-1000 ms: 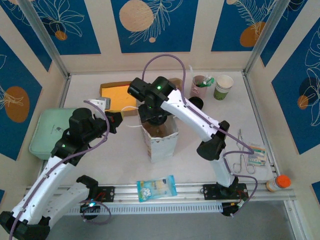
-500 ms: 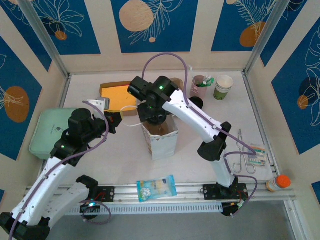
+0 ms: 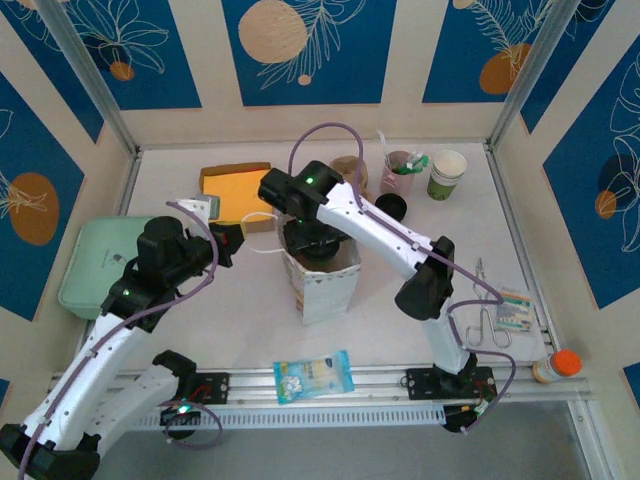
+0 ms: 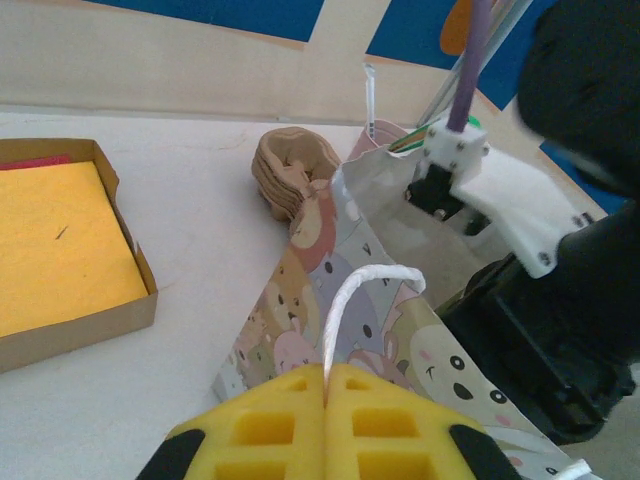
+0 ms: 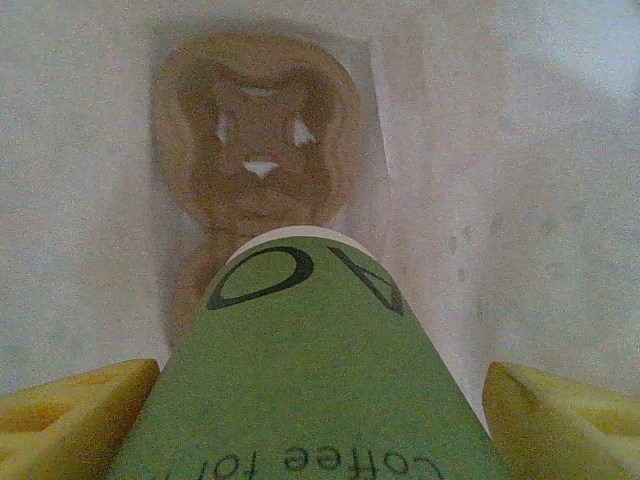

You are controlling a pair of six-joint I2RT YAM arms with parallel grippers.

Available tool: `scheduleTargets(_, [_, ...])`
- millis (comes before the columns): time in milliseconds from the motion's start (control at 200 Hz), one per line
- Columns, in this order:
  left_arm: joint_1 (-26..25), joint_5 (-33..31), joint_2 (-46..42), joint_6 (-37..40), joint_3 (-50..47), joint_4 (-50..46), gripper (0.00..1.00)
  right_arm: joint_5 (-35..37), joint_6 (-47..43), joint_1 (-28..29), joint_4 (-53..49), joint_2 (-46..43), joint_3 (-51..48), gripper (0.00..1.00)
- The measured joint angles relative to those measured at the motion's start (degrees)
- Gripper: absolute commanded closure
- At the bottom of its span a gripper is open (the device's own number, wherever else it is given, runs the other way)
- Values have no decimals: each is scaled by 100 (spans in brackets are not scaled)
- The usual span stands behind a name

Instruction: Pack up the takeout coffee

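The takeout coffee point(image 5: 300, 370), a green paper cup with black lettering, is held between my right gripper's point(image 5: 320, 400) yellow fingers point(image 5: 70, 405). It hangs inside the white paper bag point(image 3: 325, 285), above a brown pulp carrier point(image 5: 258, 150) lying on the bag's floor. From above, my right gripper point(image 3: 318, 245) reaches down into the bag's mouth. My left gripper point(image 4: 326, 375) is shut on the bag's white cord handle point(image 4: 350, 295) and holds the bag's animal-print side point(image 4: 300, 330) out to the left point(image 3: 232, 243).
A stack of pulp carriers point(image 3: 350, 168), a pink cup with stirrers point(image 3: 402, 172), another green cup point(image 3: 446, 175) and a black lid point(image 3: 392, 207) stand at the back. An orange-filled box point(image 3: 237, 193) lies back left, a green tray point(image 3: 90, 262) left, a snack packet point(image 3: 313, 375) in front.
My right arm has sunk lower, taking the cup deeper into the bag. My left gripper keeps its hold on the handle in the same place.
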Motion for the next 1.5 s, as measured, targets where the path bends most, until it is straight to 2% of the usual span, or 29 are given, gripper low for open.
scheduleTargets(265, [-2,0,-4,-13,0,0,100,-260,0,63,44,-304,-352,55])
scheduleTargets(275, [-2,0,-7,-13,0,0,99,-278,2,70,50,-319,-358,55])
scheduleTargets(325, [-2,2,-22,-17,0,0,77,-326,-15,92,59,-367,-365,55])
scheduleTargets(365, [-2,7,-39,-24,0,4,65,-367,-33,107,72,-389,-369,55])
scheduleTargets(405, [0,15,-59,-37,0,2,57,-402,-50,111,94,-411,-391,55])
scheduleTargets(465, [-2,13,-92,-26,7,0,53,-435,-107,111,118,-442,-442,55])
scheduleTargets(695, [-2,-61,260,339,610,-177,48,-544,-234,133,236,-608,-763,55])
scheduleTargets(931, [26,-164,1923,879,2085,-442,46,-632,-229,205,444,-780,-966,58])
scheduleTargets(1161, [103,629,3722,1250,3176,-855,46,-675,-184,229,678,-907,-1309,58])
scheduleTargets(1321, [107,1191,4387,1471,3685,-1215,48,-702,-155,234,833,-1154,-1646,58])
scheduleTargets(1501, [109,1464,4835,1650,4190,-1462,56,-717,-144,232,979,-1327,-1838,59])
